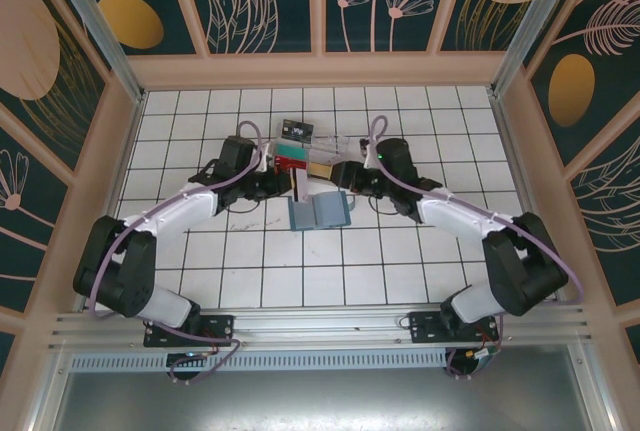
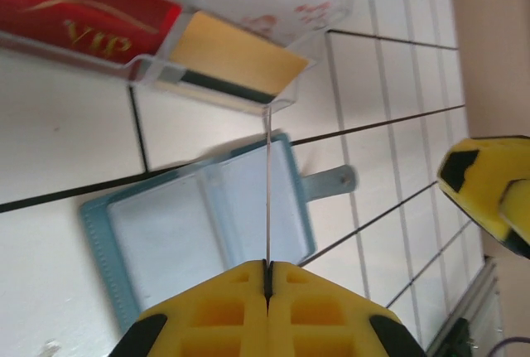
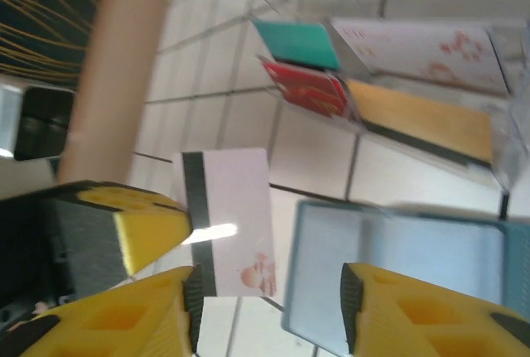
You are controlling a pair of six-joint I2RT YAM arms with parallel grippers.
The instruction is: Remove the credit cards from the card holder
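**Fig.** The left tool (image 2: 267,267) was clenched on one margin of a pale, thin plastic credit card with a dark stripe (image 3: 228,224), holding it above the white tiled worktop (image 1: 400,251). The right tool (image 3: 269,307) was released, its jaws apart and grasping nothing, close beside that card. The teal-blue bifold card holder (image 2: 195,229) lay open and flat on the worktop just below both tools. It was near the clear plastic divided tray (image 2: 232,102), which carried a red card marked VIP (image 2: 74,9) and a gold-coloured card (image 2: 236,55) among others. The holder's pockets looked empty.

Likely hazards:
- (a) The grip took only a narrow margin of a slick, thin card, so a quick swing could let it pivot or slide out and drop onto the holder.
- (b) The card's free end stood close to the tray's near corner, and a low approach might catch it on the wall.
- (c) The two tools were near each other, so a move by either risked a knock.
- (d) The holder lay unrestrained, and a passing finger could push it or flip one half shut
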